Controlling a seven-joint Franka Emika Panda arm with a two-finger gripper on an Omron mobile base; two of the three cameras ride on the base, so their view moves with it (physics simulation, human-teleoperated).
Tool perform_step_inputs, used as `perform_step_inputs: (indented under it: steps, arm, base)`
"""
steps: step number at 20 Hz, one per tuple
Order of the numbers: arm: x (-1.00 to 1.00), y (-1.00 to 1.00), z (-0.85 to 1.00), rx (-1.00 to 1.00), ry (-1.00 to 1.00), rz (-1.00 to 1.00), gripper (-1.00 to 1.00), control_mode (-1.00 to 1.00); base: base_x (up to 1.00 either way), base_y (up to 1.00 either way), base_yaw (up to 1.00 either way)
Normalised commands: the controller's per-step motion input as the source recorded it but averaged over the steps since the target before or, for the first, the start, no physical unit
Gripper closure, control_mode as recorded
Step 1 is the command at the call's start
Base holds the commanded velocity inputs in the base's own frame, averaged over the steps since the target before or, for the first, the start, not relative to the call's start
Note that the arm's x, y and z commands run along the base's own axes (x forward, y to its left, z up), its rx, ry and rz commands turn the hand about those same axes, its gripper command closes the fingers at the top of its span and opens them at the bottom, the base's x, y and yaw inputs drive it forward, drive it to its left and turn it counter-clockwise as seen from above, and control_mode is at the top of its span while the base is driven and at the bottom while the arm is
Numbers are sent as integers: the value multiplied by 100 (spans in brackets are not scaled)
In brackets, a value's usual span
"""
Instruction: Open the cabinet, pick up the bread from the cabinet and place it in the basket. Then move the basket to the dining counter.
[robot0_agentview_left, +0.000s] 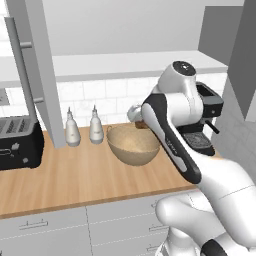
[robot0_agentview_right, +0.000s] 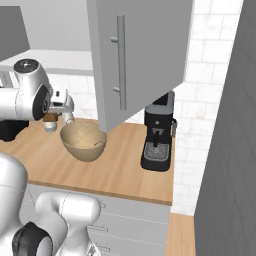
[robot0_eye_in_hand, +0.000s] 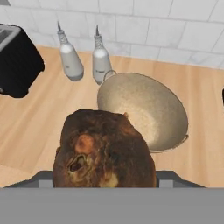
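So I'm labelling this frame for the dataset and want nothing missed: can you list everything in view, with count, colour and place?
bread: one, dark brown, held in the end effector above the worktop, beside the basket
basket: one, tan, on the worktop, nothing in it
cabinet: one, light grey, on the wall, both doors open
bottles: two, pale grey, by the tiles left of the basket
toaster: one, black, at the worktop's left end
coffee machine: one, black, right of the basket
worktop: one, light wood, over grey drawers
end effector: one, shut on the bread
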Motion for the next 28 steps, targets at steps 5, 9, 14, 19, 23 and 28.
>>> perform_step_inputs:
  steps: [5,9,14,19,23,28]
  arm:
    - [31,-9,-84,-2,3,0,100,-100]
    - [70,-22,-54,-3,2,0,100,-100]
    - [74,-15,-44,-2,9,0,100,-100]
    - [64,0,-49,-6,11,0,100,-100]
    - [53,0,-27,0,5,0,100,-100]
    - [41,0,-35,0,4,0,100,-100]
  base:
    - [0,0,0]
    - [0,0,0]
    - [0,0,0]
    - [0,0,0]
    - [0,0,0]
    - [0,0,0]
